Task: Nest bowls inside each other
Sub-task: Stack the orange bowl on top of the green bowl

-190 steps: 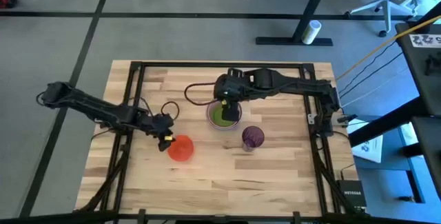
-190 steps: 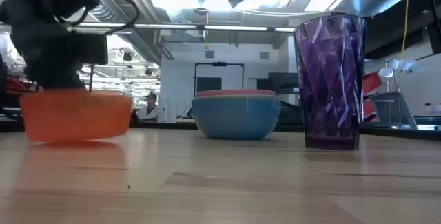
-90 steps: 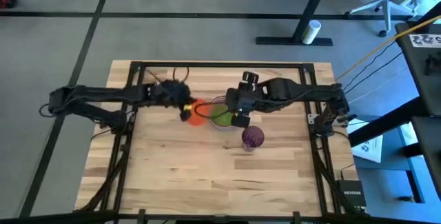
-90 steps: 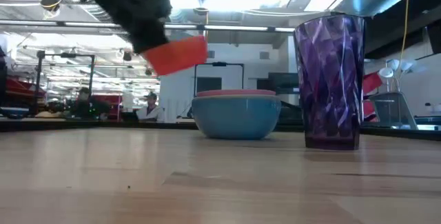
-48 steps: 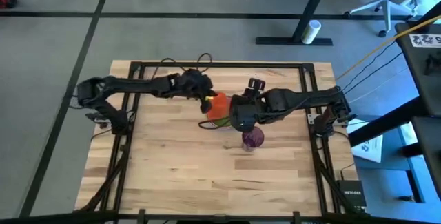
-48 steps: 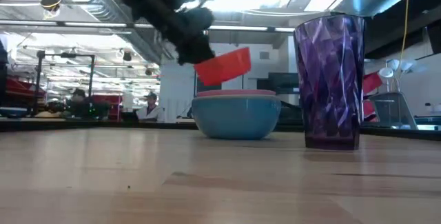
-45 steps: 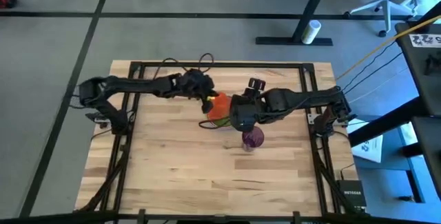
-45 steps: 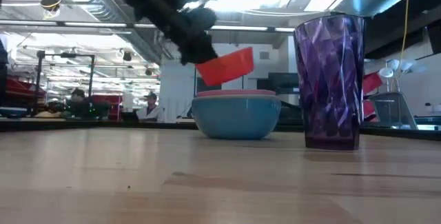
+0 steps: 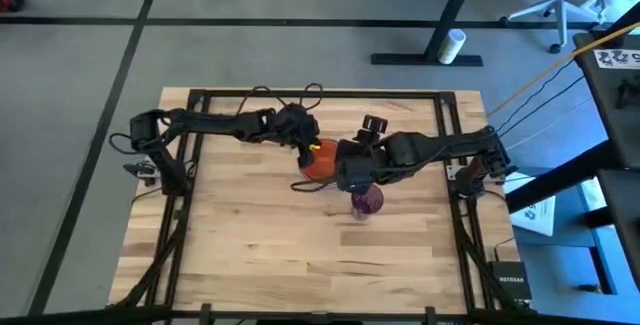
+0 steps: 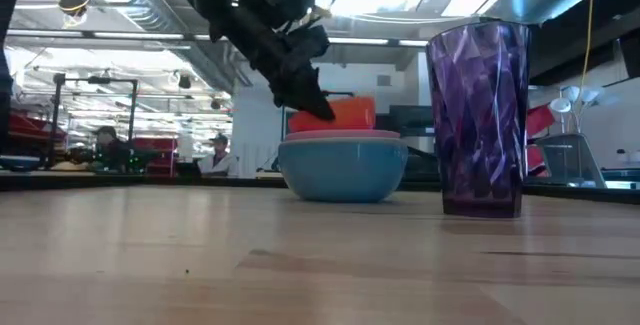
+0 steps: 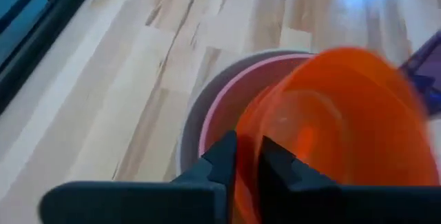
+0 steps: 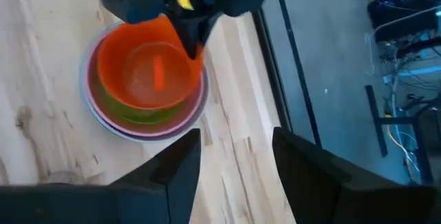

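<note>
The orange-red bowl (image 12: 146,72) sits tilted in the stack of nested bowls (image 10: 343,168) near the table's (image 9: 300,255) centre, over the green bowl (image 12: 148,114) and pink bowl (image 11: 231,107). The left gripper (image 11: 247,156) is clamped on its rim. The right gripper (image 12: 234,158) hovers above the stack, fingers spread and empty, with the purple cup (image 10: 480,115) just beside.

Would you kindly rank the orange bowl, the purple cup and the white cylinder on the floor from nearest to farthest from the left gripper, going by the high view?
1. The orange bowl: held at its rim by the left gripper, over the stacked bowls.
2. The purple cup: on the table, past the stack, toward the front edge.
3. The white cylinder: on the floor beyond the table's far right corner.
</note>
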`<move>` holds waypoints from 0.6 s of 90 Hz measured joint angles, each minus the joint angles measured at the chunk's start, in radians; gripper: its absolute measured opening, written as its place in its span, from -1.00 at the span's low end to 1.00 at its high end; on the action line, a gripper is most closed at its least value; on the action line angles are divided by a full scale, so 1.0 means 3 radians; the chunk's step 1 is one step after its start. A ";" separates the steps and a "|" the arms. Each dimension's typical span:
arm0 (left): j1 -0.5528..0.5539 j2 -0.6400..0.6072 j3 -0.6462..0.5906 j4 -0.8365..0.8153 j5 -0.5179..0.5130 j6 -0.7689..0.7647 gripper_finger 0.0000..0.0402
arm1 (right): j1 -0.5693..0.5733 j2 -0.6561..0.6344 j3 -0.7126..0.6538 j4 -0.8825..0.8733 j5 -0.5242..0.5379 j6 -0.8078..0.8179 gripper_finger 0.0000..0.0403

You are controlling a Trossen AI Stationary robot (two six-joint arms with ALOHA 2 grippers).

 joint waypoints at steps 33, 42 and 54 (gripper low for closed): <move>-0.0035 -0.0001 0.0001 0.0012 0.0004 0.0011 -0.30 | -0.0001 0.0000 0.0000 -0.0003 0.0000 0.0005 -0.18; -0.0053 0.0004 0.0003 -0.0023 0.0006 -0.0042 -0.20 | -0.0004 0.0000 0.0000 -0.0003 0.0000 -0.0010 -0.18; -0.0073 0.0162 0.0005 -0.0116 0.0077 -0.0090 -0.14 | -0.0004 0.0000 0.0000 -0.0008 0.0001 -0.0015 -0.18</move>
